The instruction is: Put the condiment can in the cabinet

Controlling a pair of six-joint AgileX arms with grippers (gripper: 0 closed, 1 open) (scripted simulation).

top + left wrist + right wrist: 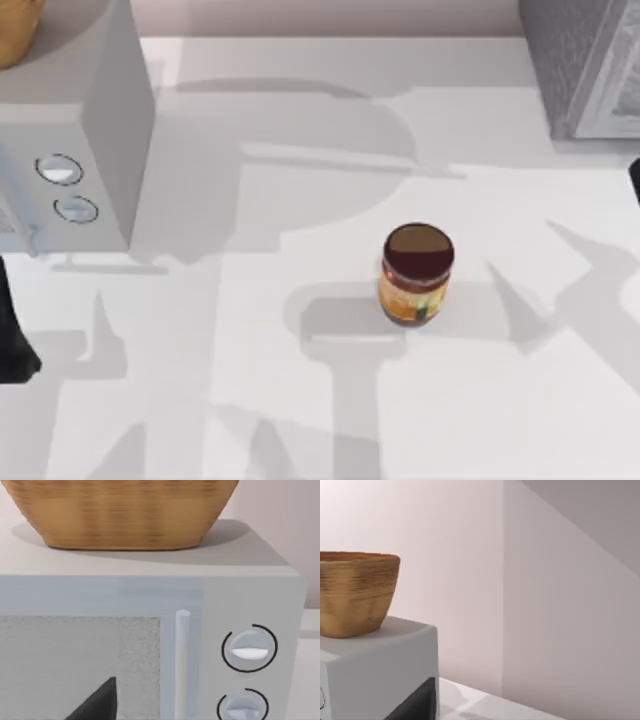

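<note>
Maroon-lidded condiment can [416, 275] stands upright mid-table [300, 400].

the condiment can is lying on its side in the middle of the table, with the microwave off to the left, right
Not quite. The condiment can is standing upright, not lying on its side: the top view shows its round maroon lid facing up. The rest holds: it stands near the middle of the table, with the microwave off to the left.
</note>
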